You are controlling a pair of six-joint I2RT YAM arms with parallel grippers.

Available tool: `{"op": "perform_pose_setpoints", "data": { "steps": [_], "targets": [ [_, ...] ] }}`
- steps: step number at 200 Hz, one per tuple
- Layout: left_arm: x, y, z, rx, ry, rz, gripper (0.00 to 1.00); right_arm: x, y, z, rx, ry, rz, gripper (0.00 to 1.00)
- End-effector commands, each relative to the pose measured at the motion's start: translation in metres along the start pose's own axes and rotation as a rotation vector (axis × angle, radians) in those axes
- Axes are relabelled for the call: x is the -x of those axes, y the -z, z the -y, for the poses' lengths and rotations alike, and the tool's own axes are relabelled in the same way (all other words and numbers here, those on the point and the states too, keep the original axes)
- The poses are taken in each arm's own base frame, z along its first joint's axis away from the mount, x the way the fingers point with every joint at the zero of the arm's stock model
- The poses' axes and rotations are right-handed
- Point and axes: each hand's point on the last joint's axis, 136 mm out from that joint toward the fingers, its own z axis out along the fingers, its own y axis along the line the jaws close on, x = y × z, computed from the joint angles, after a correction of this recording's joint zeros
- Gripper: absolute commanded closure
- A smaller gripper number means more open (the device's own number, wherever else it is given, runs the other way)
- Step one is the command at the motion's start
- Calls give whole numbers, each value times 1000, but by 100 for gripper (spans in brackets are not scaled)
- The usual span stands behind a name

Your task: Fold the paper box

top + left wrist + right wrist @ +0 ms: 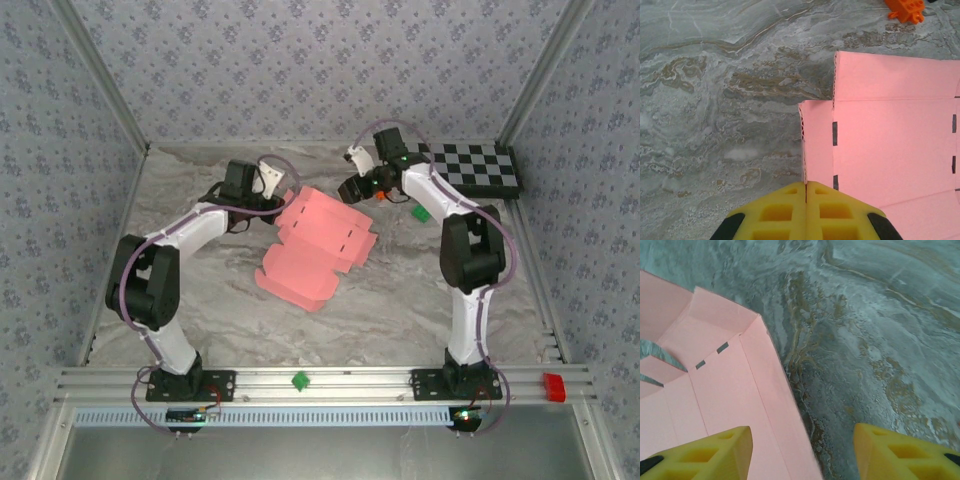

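Observation:
The pink paper box (315,245) lies as a flat die-cut sheet with flaps in the middle of the marble table. My left gripper (281,202) is at its far left flap. In the left wrist view its yellow fingers (785,210) are shut together, and the raised flap edge of the box (890,125) runs into the seam at the left gripper (806,185). My right gripper (352,190) hangs at the box's far right corner, open. In the right wrist view the right gripper (802,432) straddles the box's (720,390) right edge, one finger over card and one over table.
An orange toy (381,192) and a green toy (421,212) lie just right of the right gripper. A checkerboard (475,168) sits at the back right. On the front rail are a green block (299,380) and a red block (553,385). Patterned walls enclose the table.

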Motion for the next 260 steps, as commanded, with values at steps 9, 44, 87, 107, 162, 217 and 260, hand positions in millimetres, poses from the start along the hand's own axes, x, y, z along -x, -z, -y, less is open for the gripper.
{"op": "perform_pose_setpoints", "data": {
  "steps": [9,44,87,107,162,217,260],
  "targets": [
    [18,15,13,-34,-79,79,100,-9,-4,-14,124,81,-54,43],
    [20,19,17,-39,-94,98,100,-14,-10,-15,208,90,-72,43],
    [22,21,19,-47,-96,106,100,-25,-18,-18,264,82,-122,44],
    [23,21,21,-51,-103,110,100,-28,-21,-15,264,78,-127,45],
    [23,22,22,-56,-107,112,100,-34,-27,-13,284,75,-156,49],
    [24,22,22,-57,-103,114,100,-35,-22,-20,319,81,-164,66],
    [24,24,23,-63,-94,117,100,-30,-15,-20,313,105,-161,86]
  ]
}}
